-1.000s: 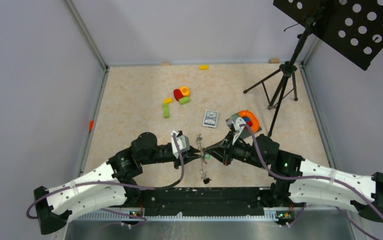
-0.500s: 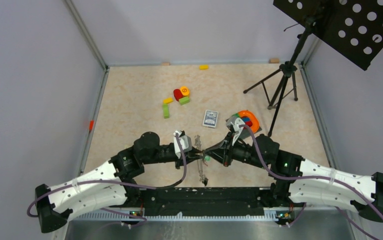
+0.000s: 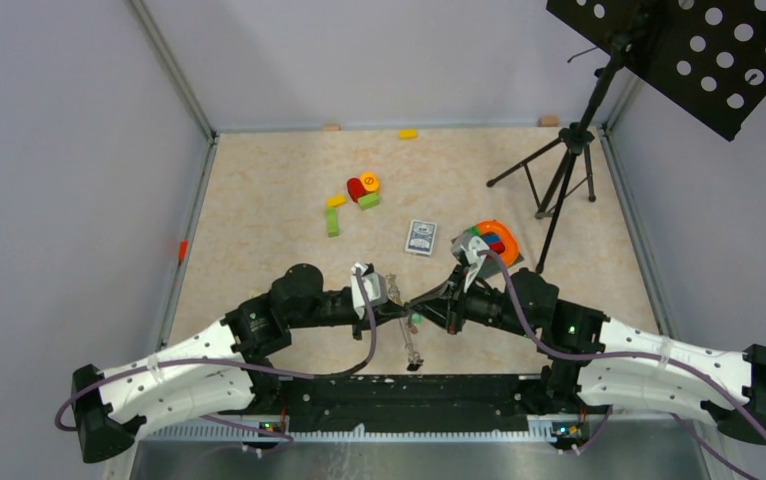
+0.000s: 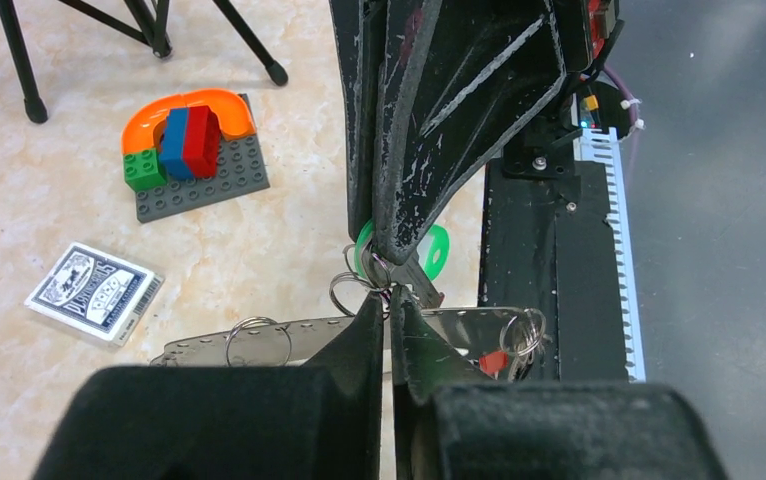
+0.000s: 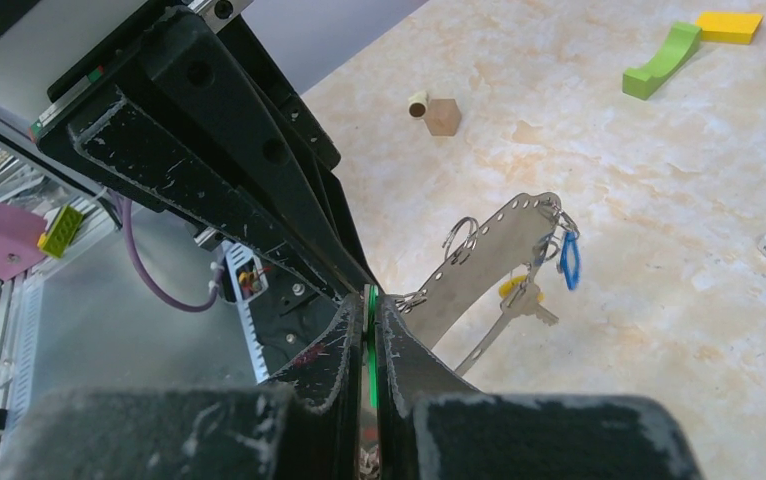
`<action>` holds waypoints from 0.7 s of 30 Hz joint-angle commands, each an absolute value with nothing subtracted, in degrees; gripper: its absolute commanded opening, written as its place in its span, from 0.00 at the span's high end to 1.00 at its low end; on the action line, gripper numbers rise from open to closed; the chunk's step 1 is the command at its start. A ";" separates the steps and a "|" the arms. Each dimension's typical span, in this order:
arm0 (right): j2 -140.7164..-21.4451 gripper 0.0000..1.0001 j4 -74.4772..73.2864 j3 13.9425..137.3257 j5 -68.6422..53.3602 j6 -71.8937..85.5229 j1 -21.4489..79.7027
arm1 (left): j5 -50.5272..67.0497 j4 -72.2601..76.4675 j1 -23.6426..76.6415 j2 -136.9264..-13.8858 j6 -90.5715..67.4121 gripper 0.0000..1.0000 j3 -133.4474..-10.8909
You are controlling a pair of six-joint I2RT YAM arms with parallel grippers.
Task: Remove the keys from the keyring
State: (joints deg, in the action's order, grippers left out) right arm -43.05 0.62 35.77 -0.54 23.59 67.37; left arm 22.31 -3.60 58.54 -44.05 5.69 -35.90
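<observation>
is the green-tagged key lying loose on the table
No, the green-tagged key is pinched between the tips of the right gripper, as the left wrist view shows.

Shiny metal keyring [image 4: 449, 326]; green tag [image 4: 437, 250] seemingly plastic; right pincer [image 4: 384, 256] scuffed matt.

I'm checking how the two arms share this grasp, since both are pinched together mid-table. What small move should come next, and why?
Probably ease the right gripper away, drawing the green-tagged key off its small ring. Its fingers clamp that key's tag, while the left gripper pinches the keyring right beside it.
</observation>
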 commanded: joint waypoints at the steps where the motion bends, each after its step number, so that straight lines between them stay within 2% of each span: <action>1: -42.38 1.00 4.96 38.02 -2.93 23.01 67.59 | 21.83 -1.77 58.59 -44.22 5.95 1.00 -37.30; 10: -40.75 1.00 -3.42 39.84 -0.23 19.74 67.63 | 22.27 -5.54 58.60 -42.11 8.40 1.00 -37.75; 21: -39.11 1.00 -8.08 39.52 0.84 17.92 67.65 | 29.22 -11.40 58.60 -42.80 11.25 1.00 -39.75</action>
